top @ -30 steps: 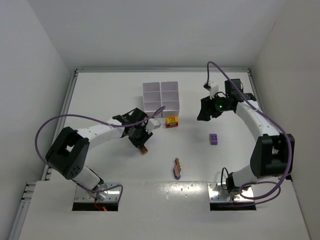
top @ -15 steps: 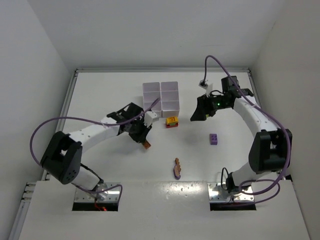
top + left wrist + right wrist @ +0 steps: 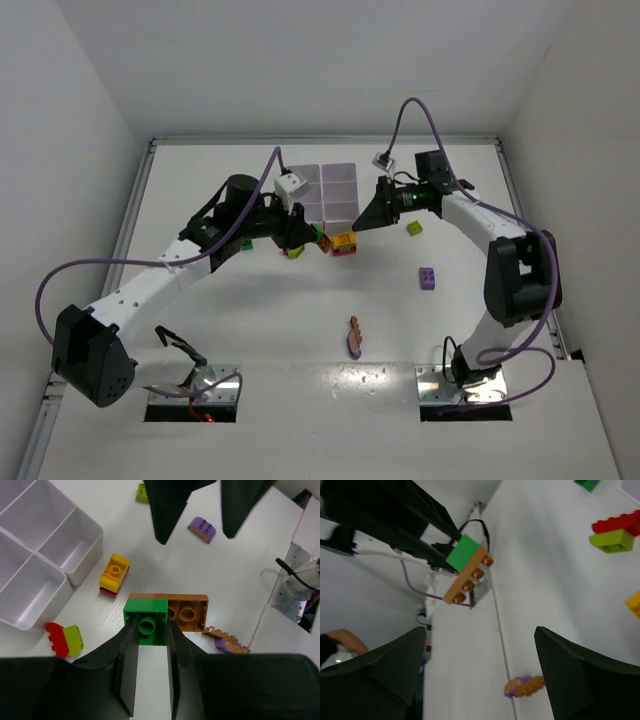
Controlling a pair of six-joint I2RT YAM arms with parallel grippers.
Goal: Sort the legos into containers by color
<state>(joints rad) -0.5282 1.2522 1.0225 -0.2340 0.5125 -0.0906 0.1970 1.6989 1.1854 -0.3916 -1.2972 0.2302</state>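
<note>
Orange-and-purple clump (image 3: 354, 337) lies nearest the arm bases, loose on the table, its two colours not yet pulled apart. Beyond it, to the right, a single purple brick (image 3: 427, 278) sits alone, well apart from everything else. At mid-table the left gripper (image 3: 148, 630) is clamped on the green end of a green-and-orange clump (image 3: 172, 612) and holds it off the table. The right gripper (image 3: 480, 632) faces that clump with its fingers spread wide and nothing between them. This suggests, as a judgement, that the two arms are about to pull the pair apart. Below and beside the held clump lie a red-and-lime clump (image 3: 64, 639) and a yellow-and-red clump (image 3: 343, 243), both close to the tray's near wall but outside it. A lime brick (image 3: 413, 228) rests on the table to the right of the right gripper. Farthest back stands the white six-compartment tray (image 3: 340, 178). Every compartment that shows is bare, though the left arm hides part of its left column in the overhead view. Sorting therefore appears barely begun, since no brick is seen in any compartment and five clumps need separating first.
</note>
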